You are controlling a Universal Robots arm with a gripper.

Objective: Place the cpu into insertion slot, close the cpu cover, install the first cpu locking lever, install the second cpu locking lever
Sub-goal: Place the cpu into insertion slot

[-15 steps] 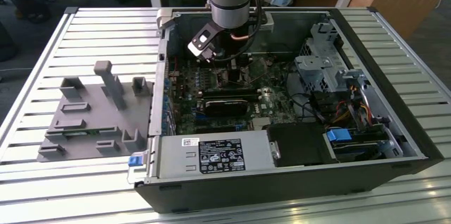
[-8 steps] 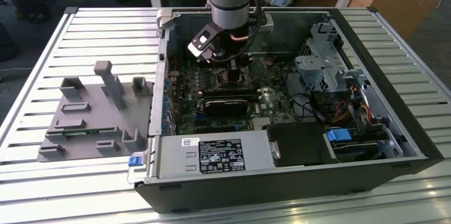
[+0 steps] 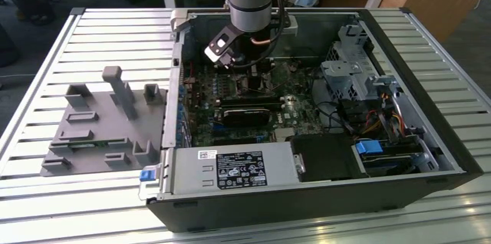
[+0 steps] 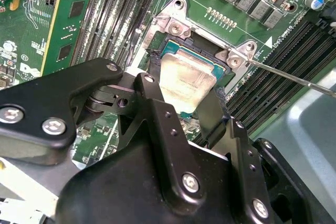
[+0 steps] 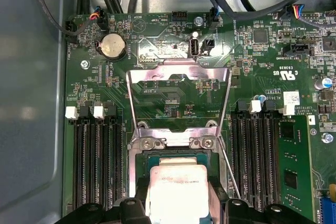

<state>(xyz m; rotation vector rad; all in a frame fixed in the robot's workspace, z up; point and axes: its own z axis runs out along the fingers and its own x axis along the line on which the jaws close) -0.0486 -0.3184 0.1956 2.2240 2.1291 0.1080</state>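
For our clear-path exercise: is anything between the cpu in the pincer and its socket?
Nothing visible does. The cpu cover stands swung open beyond the socket, and the cpu is directly at the socket's opening.

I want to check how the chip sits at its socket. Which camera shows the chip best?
The second wrist view: the chip shows nearly whole, held between the fingers of the gripper. The first wrist view cuts off part of it. In the exterior view the arm hides it.
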